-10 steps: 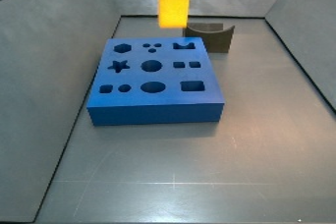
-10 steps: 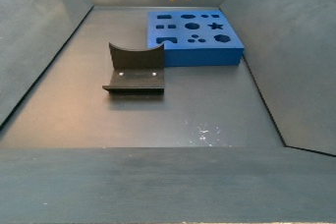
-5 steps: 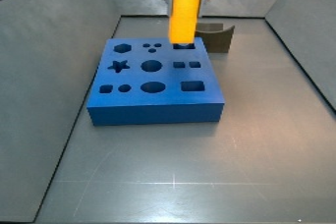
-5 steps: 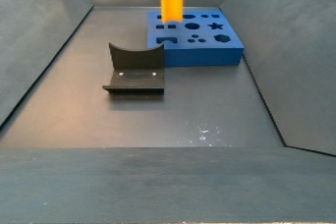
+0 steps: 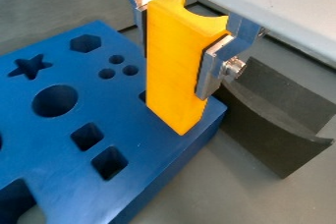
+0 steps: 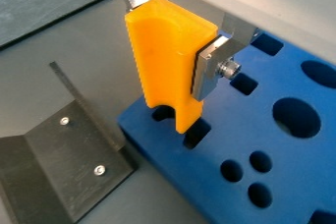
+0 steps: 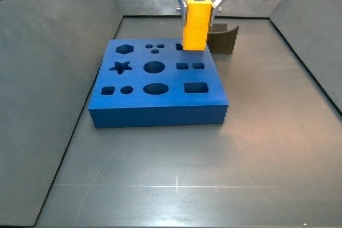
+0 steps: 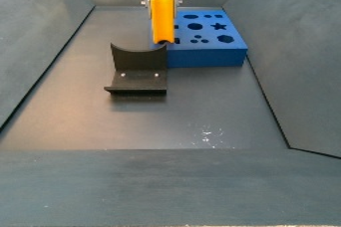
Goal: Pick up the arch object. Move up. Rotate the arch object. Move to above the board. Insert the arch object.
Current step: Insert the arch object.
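The arch object [image 5: 178,81], a tall yellow block with orange sides, hangs upright with my gripper [image 5: 178,46] shut on it. A silver finger [image 5: 215,59] presses each side. In both side views the arch object [image 7: 198,24] [image 8: 162,18] stands over the corner of the blue board [image 7: 150,107] [image 8: 210,54] nearest the fixture. A wrist view shows its lower end [image 6: 182,120] meeting the board [image 6: 269,135] at a dark cut-out by the edge; how deep it sits I cannot tell. The gripper [image 6: 168,41] reaches down from above.
The fixture [image 8: 136,70] [image 7: 223,36], a dark bracket with a curved hollow top, stands right beside that board corner, also seen as the fixture [image 5: 278,120] [image 6: 53,164] in both wrist views. Sloping grey walls [image 7: 67,52] enclose the floor [image 7: 187,172].
The gripper has come down with the arch object, from high over the board's far edge to the board's top face. The gripper's body now shows in both side views.
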Tool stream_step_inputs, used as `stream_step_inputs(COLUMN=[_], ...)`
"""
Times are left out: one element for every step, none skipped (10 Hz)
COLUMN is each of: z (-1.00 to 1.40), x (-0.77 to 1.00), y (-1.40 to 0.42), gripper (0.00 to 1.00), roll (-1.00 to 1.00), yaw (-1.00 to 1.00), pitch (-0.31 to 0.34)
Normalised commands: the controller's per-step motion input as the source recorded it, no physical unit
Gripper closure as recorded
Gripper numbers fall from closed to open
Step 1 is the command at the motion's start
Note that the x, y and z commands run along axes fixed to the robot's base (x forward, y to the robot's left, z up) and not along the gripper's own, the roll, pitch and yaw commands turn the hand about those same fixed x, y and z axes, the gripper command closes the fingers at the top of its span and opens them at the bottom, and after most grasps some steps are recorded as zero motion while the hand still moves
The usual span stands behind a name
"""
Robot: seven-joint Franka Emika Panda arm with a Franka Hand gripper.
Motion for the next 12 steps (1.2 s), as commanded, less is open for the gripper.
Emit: stream_step_inputs(z=[-0.39, -0.49, -0.5, -0.56, -0.58, -0.57, -0.66, -0.79, -0.89, -0.73, -0.34, -0.03], x=[-0.37, -0.46, -0.32, 0.0, 0.02, 0.09, 0.31, 0.38, 0.42, 0.43, 0.22, 0.09], y=[0.12, 0.05, 0.0, -0.09, -0.16, -0.15, -0.06, -0.1, -0.17, -0.2, 0.0, 0.0], gripper=[1.0, 1.0, 1.0, 1.0, 1.0, 1.0, 1.0, 1.0, 1.0, 1.0, 1.0, 1.0], roll=[-0.13, -0.13, -0.15, -0.17, -0.17, -0.16, -0.09, 0.0, 0.0, 0.0, -0.13, -0.04], yaw=[-0.05, -0.02, 0.0, 0.0, -0.04, -0.04, 0.0, 0.0, 0.0, -0.07, -0.13, -0.05], pitch=[-0.213, -0.304, -0.289, -0.251, -0.21, -0.173, -0.077, -0.026, -0.001, 0.0, -0.006, 0.004])
